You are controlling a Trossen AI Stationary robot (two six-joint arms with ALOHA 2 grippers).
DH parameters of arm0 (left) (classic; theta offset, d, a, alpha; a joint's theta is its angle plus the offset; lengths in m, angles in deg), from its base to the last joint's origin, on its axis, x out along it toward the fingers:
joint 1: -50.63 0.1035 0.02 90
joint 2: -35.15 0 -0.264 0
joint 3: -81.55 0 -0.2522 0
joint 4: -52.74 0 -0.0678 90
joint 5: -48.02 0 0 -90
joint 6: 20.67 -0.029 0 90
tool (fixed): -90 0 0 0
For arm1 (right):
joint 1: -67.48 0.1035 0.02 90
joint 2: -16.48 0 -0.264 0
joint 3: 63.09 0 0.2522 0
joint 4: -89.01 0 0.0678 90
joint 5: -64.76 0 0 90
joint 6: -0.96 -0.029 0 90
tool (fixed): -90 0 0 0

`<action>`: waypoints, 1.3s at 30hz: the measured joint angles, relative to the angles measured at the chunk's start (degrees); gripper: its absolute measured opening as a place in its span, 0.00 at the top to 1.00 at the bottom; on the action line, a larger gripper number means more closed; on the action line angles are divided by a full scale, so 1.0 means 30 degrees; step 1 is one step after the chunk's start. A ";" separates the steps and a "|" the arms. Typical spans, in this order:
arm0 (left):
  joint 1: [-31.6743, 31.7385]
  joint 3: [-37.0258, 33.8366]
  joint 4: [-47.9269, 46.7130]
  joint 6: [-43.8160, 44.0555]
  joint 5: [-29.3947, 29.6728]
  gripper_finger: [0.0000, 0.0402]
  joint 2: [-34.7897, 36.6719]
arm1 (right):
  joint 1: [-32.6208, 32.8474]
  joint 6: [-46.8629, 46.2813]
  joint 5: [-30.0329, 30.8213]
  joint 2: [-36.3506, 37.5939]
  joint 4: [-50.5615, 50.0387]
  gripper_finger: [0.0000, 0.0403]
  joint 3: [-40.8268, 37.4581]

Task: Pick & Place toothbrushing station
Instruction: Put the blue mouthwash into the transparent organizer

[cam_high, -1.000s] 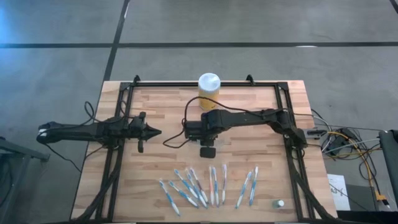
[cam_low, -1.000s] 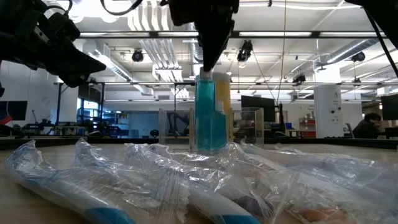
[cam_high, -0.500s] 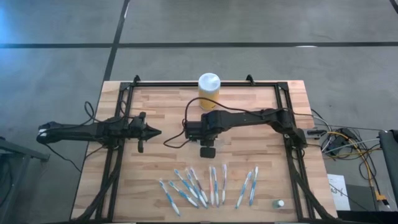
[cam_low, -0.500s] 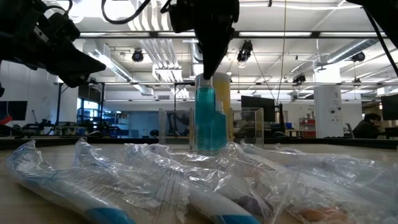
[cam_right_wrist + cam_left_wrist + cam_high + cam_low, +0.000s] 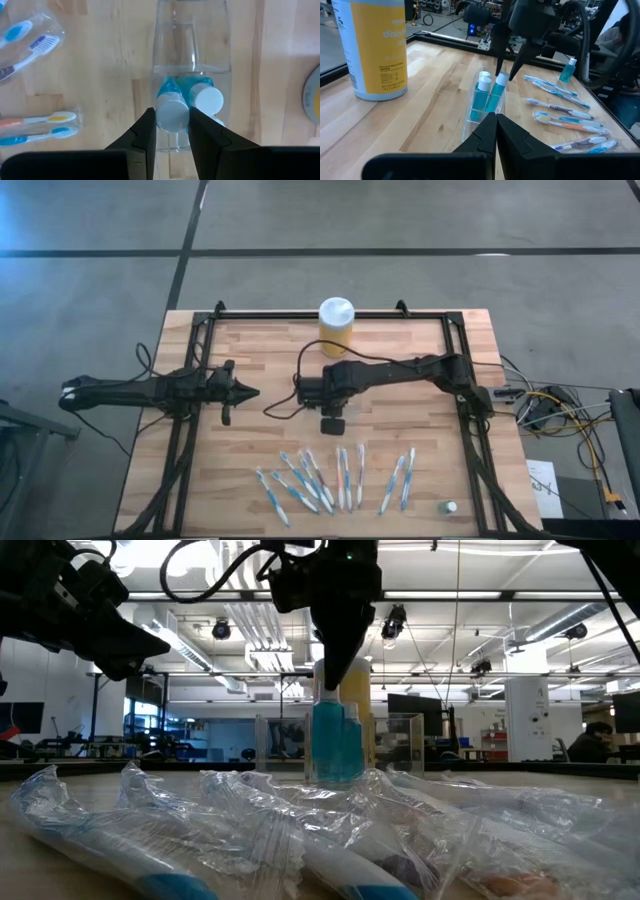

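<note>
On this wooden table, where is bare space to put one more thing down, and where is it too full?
Free: the wooden table left of the yellow jar with white lid, and the right part beside the right arm. Crowded: the front edge, where wrapped blue-and-white toothbrushes lie in a row, and the middle, where the right gripper holds a white-capped blue tube in the clear plastic holder.

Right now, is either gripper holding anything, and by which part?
The right gripper pinches a blue tube by its white cap, inside the clear holder. The left gripper is shut on nothing.
</note>
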 joint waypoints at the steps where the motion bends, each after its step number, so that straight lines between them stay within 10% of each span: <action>1: 0.0000 0.0000 0.0000 0.0000 0.0000 0.97 0.0000 | -0.0013 -0.0017 0.0005 0.0000 0.0171 0.80 -0.0175; 39: -0.0001 0.0000 0.0000 -0.0007 0.0000 0.97 0.0000 | -0.0138 0.0527 0.0013 0.0156 0.1996 0.62 -0.0807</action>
